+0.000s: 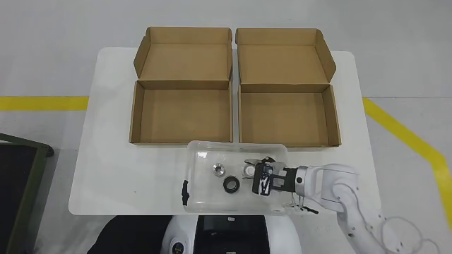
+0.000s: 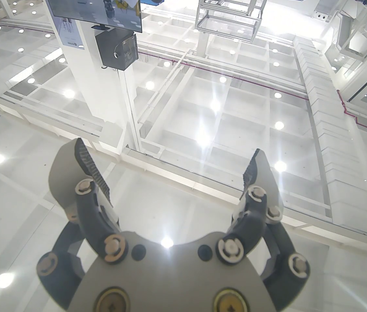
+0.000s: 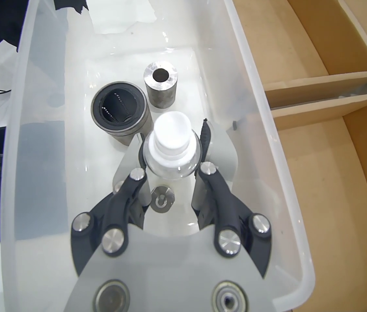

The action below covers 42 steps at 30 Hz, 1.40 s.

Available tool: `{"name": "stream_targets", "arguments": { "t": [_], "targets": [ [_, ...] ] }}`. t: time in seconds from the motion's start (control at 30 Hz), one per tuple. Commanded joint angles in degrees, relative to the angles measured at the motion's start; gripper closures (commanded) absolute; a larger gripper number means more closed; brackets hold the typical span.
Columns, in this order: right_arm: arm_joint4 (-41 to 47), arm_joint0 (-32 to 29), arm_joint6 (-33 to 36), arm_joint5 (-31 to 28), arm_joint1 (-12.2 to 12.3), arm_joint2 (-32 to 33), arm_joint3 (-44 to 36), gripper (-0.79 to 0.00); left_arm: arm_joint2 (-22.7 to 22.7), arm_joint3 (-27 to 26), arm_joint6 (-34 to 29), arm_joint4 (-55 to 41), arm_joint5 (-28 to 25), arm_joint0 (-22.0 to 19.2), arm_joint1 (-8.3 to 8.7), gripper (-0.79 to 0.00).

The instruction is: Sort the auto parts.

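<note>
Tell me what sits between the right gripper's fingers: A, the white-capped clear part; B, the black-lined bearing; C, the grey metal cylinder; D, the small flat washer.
A: the right gripper is shut on the white-capped clear part inside the clear bin, a finger on each side of its round body.

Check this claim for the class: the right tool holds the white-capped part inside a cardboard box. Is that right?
The container is wrong. The right tool holds the white-capped part inside the clear plastic bin, as the right wrist view shows.
</note>
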Motion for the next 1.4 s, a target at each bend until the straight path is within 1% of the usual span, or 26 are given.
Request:
{"name": "stream_targets", "arguments": {
  "t": [0.0,0.23,0.37,0.5,0.63,0.93,1.23,1.37],
  "targets": [
    [0.3,-0.3,0.2,-0.5,0.2,0.6,-1.0,0.0,0.0,0.0,0.0,0.0,0.0,0.0,0.0,-0.785],
    [2.1,-2.4,1.6,-1.8,1.0,3.4,-6.1,0.0,0.0,0.0,0.0,0.0,0.0,0.0,0.0,-0.785],
    [5.3,-3.5,0.9,-2.5,1.4,5.1,-8.7,0.0,0.0,0.0,0.0,0.0,0.0,0.0,0.0,-0.785],
    [8.8,-4.1,-1.2,-3.3,1.7,6.3,-10.1,0.0,0.0,0.0,0.0,0.0,0.0,0.0,0.0,-0.785],
    [12.6,-3.6,-4.3,-3.4,1.7,5.7,-9.8,0.0,0.0,0.0,0.0,0.0,0.0,0.0,0.0,-0.785],
    [20.7,-1.1,-11.2,-1.4,1.4,3.4,-7.4,0.0,0.0,0.0,0.0,0.0,0.0,0.0,0.0,-0.785],
    [26.3,1.4,-15.5,2.1,1.3,5.1,-9.0,0.0,0.0,0.0,0.0,0.0,0.0,0.0,0.0,-0.785],
    [28.3,2.7,-16.9,4.8,1.1,5.4,-10.1,0.0,0.0,0.0,0.0,0.0,0.0,0.0,0.0,-0.785]
  ]
}}
